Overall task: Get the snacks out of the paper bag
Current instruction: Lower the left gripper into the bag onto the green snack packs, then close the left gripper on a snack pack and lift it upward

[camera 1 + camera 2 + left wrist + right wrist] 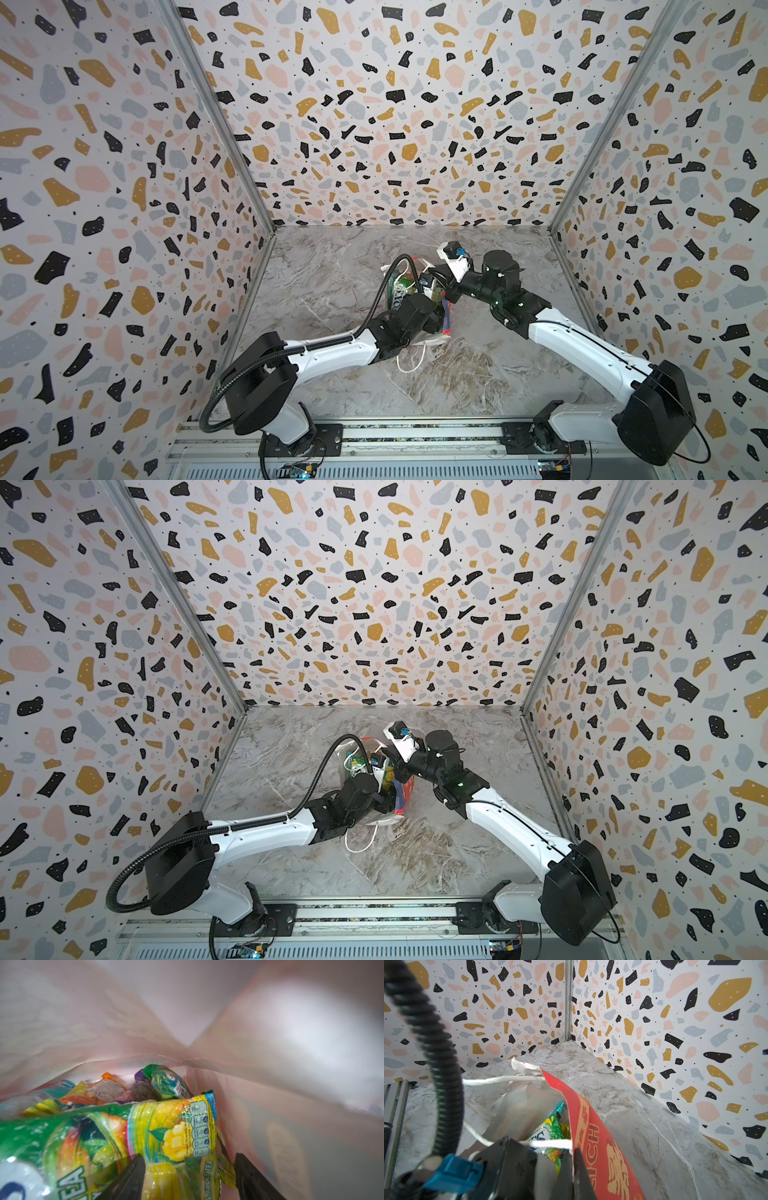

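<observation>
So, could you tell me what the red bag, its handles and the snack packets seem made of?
The red bag looks like matte paper: its crumpled rim shows white lining. The handles seem white twisted cord. The snack packets look like glossy plastic film, crinkled and glinting.

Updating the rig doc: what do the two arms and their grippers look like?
Left arm and right arm: white shells, black joints. A corrugated black conduit runs along the left one. Left gripper and right gripper: tapered black fingers.
</observation>
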Available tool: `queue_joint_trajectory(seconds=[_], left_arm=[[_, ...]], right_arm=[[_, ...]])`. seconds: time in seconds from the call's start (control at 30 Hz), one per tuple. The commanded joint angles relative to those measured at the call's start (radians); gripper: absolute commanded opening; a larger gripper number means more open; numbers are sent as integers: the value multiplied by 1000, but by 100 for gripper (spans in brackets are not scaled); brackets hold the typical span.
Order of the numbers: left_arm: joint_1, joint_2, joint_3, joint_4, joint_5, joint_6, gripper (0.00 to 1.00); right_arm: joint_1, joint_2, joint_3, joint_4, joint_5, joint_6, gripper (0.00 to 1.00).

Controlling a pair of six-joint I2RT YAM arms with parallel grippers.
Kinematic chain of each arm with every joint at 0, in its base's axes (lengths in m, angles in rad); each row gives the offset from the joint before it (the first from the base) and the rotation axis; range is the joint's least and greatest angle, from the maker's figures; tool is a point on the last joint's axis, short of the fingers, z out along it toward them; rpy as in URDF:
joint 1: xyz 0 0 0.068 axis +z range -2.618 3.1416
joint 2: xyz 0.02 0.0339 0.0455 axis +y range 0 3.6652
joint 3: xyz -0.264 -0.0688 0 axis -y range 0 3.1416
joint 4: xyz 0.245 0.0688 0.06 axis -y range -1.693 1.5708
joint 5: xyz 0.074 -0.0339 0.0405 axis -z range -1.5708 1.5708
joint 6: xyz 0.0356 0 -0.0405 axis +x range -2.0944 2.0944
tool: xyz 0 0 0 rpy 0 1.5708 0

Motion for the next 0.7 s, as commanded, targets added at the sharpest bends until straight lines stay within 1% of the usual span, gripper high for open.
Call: queue_joint_trajectory(seconds=[0.0,0.13,0.17,0.2,0.23,0.3,0.37,0.43,0.47,0.53,0.57,0.67], left_arm=[[4,41,22,-16,-58,-14,71],[4,72,43,-51,-89,-10,68],[3,76,38,-47,-91,-10,64],[4,80,37,-49,-102,-12,56],[3,80,37,-53,-106,-10,45],[3,75,37,-59,-112,-4,34],[2,65,35,-59,-122,1,31],[4,52,37,-68,-130,12,20],[3,43,35,-67,-129,16,16],[4,21,30,-64,-127,28,6],[3,7,29,-65,-131,37,3],[4,-39,22,-65,-143,68,0]], right_arm=[[8,-43,12,86,-25,12,0],[8,-45,17,86,-25,12,0],[8,-47,14,88,-25,12,0],[8,-48,12,91,-25,11,0],[9,-48,8,91,-22,12,0],[8,-47,12,88,-21,12,0],[8,-47,12,88,-19,11,0],[8,-47,7,92,-19,12,0],[8,-47,5,92,-18,12,0],[8,-44,4,90,-13,12,0],[8,-43,6,88,-9,11,0],[4,-50,5,86,-7,11,0]])
